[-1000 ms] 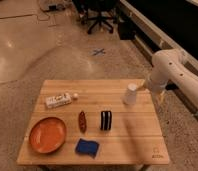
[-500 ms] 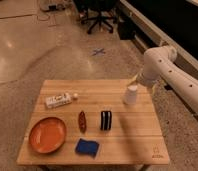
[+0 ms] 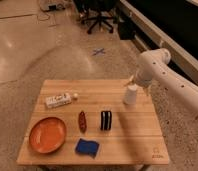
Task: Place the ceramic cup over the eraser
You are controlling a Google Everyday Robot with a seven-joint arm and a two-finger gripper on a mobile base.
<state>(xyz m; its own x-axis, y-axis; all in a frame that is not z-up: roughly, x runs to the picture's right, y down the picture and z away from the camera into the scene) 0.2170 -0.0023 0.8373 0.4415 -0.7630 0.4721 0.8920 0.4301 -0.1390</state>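
Observation:
The white ceramic cup (image 3: 131,94) stands upright on the wooden table (image 3: 137,140), near its far right edge. My gripper (image 3: 133,82) is right above the cup's top, at the end of the white arm that reaches in from the right. Whether it touches the cup does not show. The eraser (image 3: 106,120), a small upright block with black and white stripes, stands near the table's middle. It is in front of the cup and to its left, well apart from it.
An orange plate (image 3: 48,135) lies at the front left. A flat blue pad (image 3: 87,147) lies at the front middle, a brown oblong object (image 3: 82,120) left of the eraser, and a white box (image 3: 58,100) at the back left. An office chair (image 3: 99,17) stands on the floor beyond the table.
The arm has swung left and come down a little, which brought the gripper over the cup's top. The cup and the eraser have not moved.

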